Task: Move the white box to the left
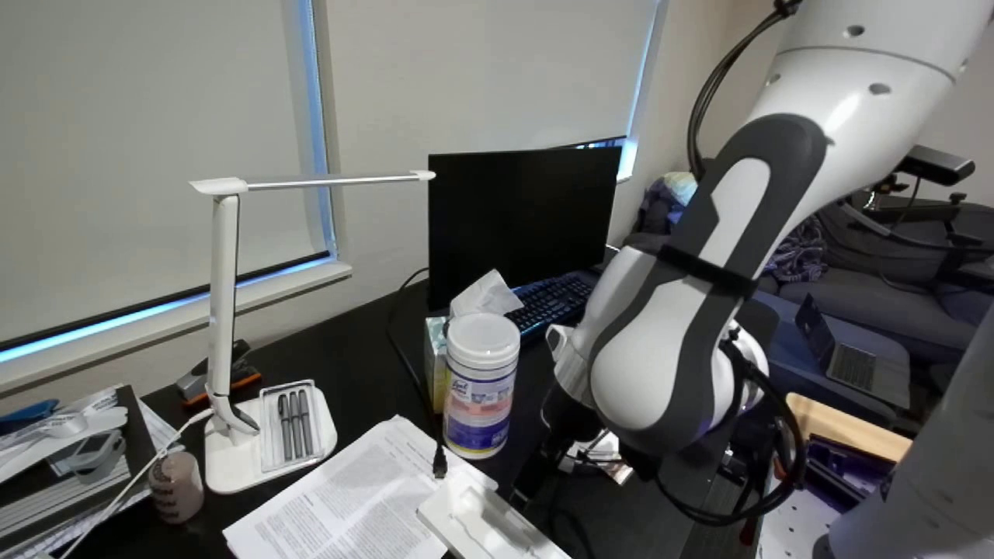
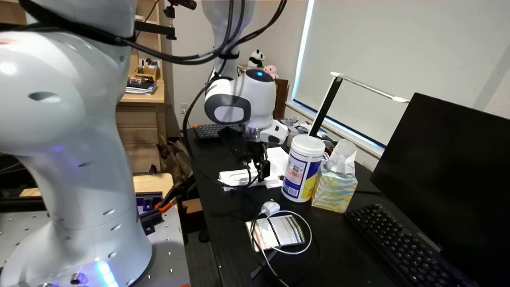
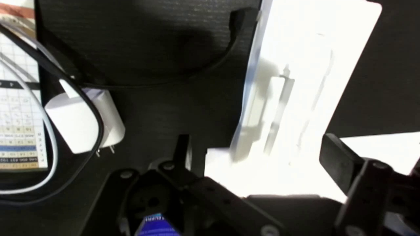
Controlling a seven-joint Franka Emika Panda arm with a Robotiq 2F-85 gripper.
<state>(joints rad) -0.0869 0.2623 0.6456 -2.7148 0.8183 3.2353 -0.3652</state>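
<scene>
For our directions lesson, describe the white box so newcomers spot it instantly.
On the black desk, find the tall wipes canister. In an exterior view, the white box lies in front of it, partly over printed papers. Unlike those sheets, it is thick, with a contoured top.

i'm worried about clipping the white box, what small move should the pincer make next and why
I'd probably nudge the open pincer toward the wrist view's left before closing. There, dark desktop shows between the left finger and the white box, while the right finger appears at the box's edge and might catch.
</scene>
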